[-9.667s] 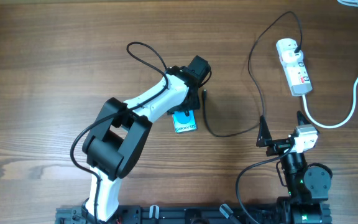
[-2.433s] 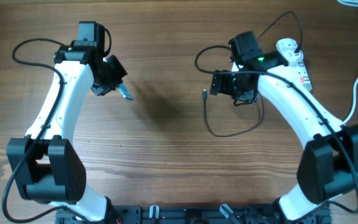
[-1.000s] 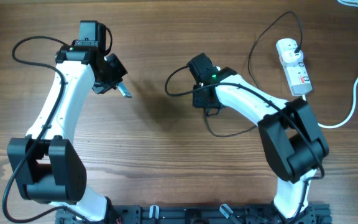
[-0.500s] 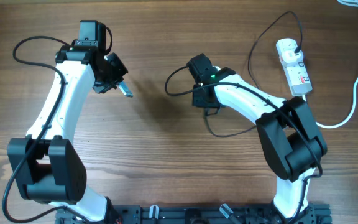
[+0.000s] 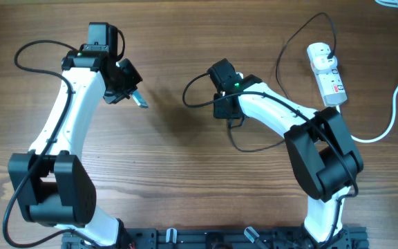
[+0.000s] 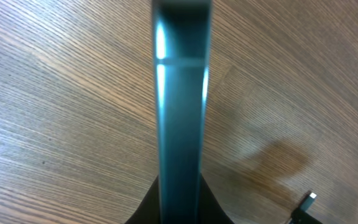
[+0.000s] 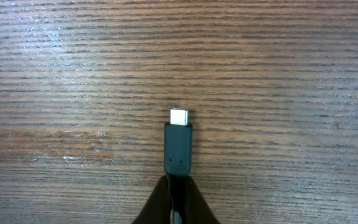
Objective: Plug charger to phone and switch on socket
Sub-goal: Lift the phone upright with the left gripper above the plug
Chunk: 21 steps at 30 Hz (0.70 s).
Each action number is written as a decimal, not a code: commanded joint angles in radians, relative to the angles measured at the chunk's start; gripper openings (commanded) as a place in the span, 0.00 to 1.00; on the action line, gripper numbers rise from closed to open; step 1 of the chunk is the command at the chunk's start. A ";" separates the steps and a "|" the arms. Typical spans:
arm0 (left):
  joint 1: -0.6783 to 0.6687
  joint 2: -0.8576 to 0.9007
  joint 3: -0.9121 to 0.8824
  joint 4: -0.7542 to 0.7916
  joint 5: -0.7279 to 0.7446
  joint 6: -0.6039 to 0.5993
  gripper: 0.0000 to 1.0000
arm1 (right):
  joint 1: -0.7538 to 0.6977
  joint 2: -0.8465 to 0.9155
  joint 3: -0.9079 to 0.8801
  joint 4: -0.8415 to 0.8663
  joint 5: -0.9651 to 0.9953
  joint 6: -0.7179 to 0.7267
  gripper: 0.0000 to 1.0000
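Observation:
The phone (image 6: 180, 106) is held edge-on above the wood, a teal sliver in the left wrist view. In the overhead view the phone (image 5: 140, 102) sticks out of my left gripper (image 5: 131, 93), which is shut on it at the table's upper left. My right gripper (image 7: 178, 198) is shut on the charger just behind its black plug (image 7: 179, 149), whose metal tip points away over the table. Seen from overhead, the right gripper (image 5: 228, 114) is mid-table, and the charger cable (image 5: 251, 149) loops away to the white socket (image 5: 327, 72) at the upper right. The plug (image 6: 306, 205) also shows low right in the left wrist view.
The socket's thick white lead (image 5: 392, 104) curves down and off the right edge. A black arm cable (image 5: 40, 48) arcs beside the left arm, another (image 5: 192, 86) beside the right wrist. Bare wood lies between the two grippers.
The right gripper's fingers have closed on the charger behind its plug. Both arms have moved, the right one down, the left one up, and the left now holds the phone.

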 commanded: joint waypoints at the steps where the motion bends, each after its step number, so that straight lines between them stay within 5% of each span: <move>1: -0.004 -0.011 0.004 0.034 0.142 0.107 0.04 | -0.002 0.031 0.023 -0.022 -0.056 -0.017 0.04; 4: -0.004 -0.011 0.004 0.085 0.379 0.238 0.04 | -0.002 -0.076 0.053 -0.019 -0.191 -0.082 0.04; 7: -0.004 -0.011 0.004 0.140 0.492 0.241 0.04 | -0.002 -0.241 0.053 -0.035 -0.400 -0.178 0.04; 13: -0.004 -0.011 0.004 0.476 1.143 0.280 0.04 | 0.016 -0.428 0.053 -0.134 -0.758 -0.211 0.04; 21: -0.004 -0.011 0.004 0.523 1.185 0.223 0.04 | 0.017 -0.453 0.053 -0.063 -0.744 -0.133 0.04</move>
